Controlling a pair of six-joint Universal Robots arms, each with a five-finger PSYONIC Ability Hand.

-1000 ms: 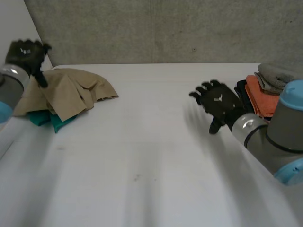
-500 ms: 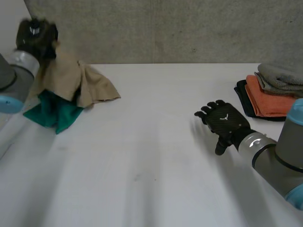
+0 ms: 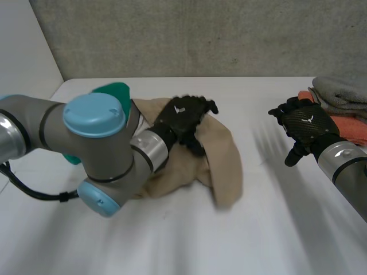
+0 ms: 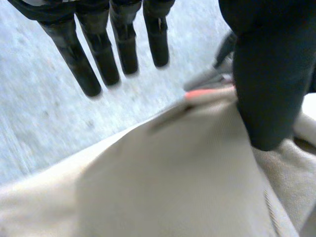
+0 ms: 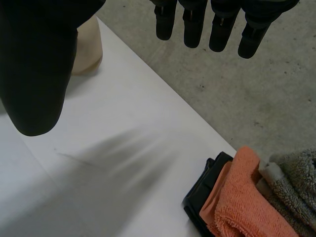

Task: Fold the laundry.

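At the surface [image 3: 258, 229] centre, the tan cloth [image 3: 221, 166] lies crumpled under the left hand [image 3: 180, 117], fingers [image 4: 79, 59] straight and gripping nothing, while the right hand [image 3: 304, 123] hovers spread and empty at 3 o'clock by the folded stack [image 3: 344, 94], so this fold looks unstarted and a teal cloth [image 3: 117, 90] waits at 10 o'clock.

Grey tubular arms [image 3: 34, 129], round light-blue cap [image 3: 93, 114], silver wrist rings [image 3: 150, 150], black segmented left hand [image 3: 183, 117] and right hand [image 3: 307, 127], white back markings [image 3: 309, 119].
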